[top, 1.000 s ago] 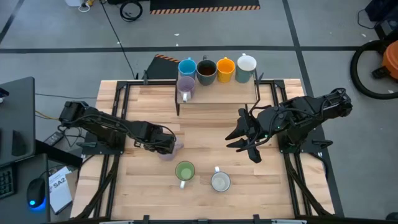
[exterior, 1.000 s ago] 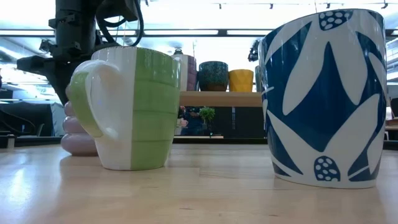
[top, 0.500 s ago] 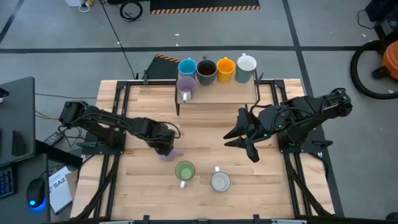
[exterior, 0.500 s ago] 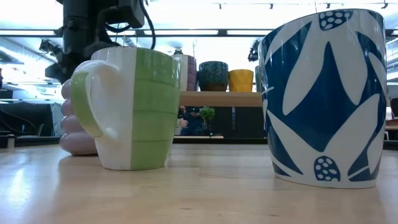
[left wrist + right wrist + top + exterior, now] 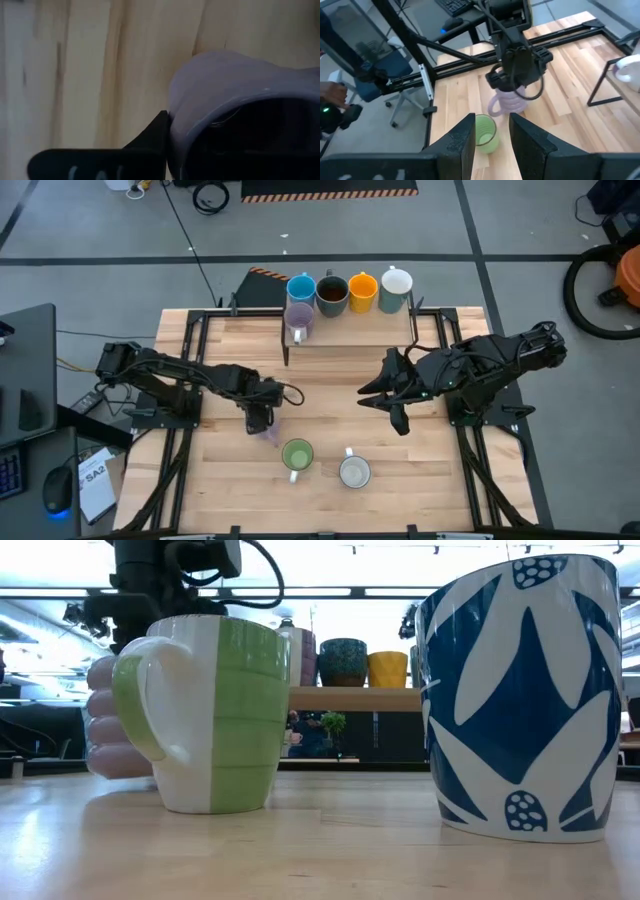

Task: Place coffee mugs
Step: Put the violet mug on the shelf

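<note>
from above, a lilac mug (image 5: 268,430) is gripped by the left gripper (image 5: 260,417) on the wooden table (image 5: 330,370), just beside the green mug (image 5: 297,454), while the right gripper (image 5: 392,395) is held spread open, empty. at table height, the blue-patterned mug (image 5: 520,695) is seen up close and an orange mug (image 5: 388,669) on the shelf (image 5: 350,696). in the right wrist view a person's hand (image 5: 331,93) is seen by a chair (image 5: 380,70).

You find one legible marking only: "SA2" on a white card (image 5: 95,477) lying beside the bench (image 5: 330,375), left side. No mug carries readable text.
</note>
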